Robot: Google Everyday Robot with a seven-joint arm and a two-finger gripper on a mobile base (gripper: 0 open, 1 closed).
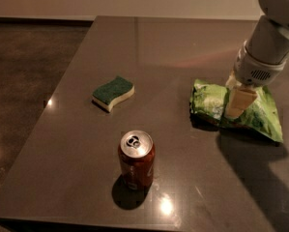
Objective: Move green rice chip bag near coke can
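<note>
The green rice chip bag (209,103) lies flat on the dark table at the right, crinkly light green foil with white print. My gripper (238,103) hangs from the white and grey arm at the upper right and sits down on the middle of the bag, covering part of it. The coke can (136,159) stands upright near the table's front edge, left of the bag and well apart from it, with its silver top and pull tab showing.
A dark green wavy sponge (113,92) with a pale yellow base lies at the table's (149,47) middle left, behind the can. The table's left edge drops to a brown polished floor (28,81). The arm's shadow falls on the front right.
</note>
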